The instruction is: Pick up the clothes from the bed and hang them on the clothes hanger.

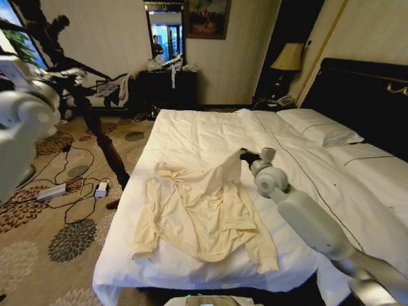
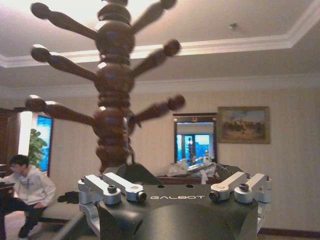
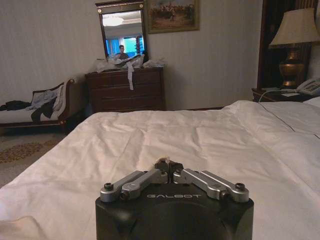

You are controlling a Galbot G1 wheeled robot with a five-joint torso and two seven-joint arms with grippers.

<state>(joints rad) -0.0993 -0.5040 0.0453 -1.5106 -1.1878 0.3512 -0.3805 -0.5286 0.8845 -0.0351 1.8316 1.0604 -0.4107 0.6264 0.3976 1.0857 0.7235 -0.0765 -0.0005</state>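
Note:
The clothes [image 1: 197, 210], a cream long-sleeved top, lie spread on the white duvet of the bed [image 1: 191, 127] near its foot. My right gripper [image 1: 245, 155] reaches in from the right and is shut on the top's upper edge. A cream tuft shows at its tips [image 3: 170, 167], and more of the top [image 3: 20, 230] lies below. My left gripper [image 2: 175, 192] is raised off to the left with its jaws open, close to a brown wooden coat stand [image 2: 112, 100]. The black clothes hanger [image 2: 135, 172] with its thin wire hook hangs there, just beyond the gripper.
The coat stand's pole [image 1: 105, 146] leans down beside the bed's left edge. Cables and power adapters [image 1: 57, 191] lie on the patterned carpet. A dark dresser with a mirror [image 1: 166, 86] stands at the far wall. Pillows [image 1: 319, 131] and a lamp [image 1: 288, 57] are at the right.

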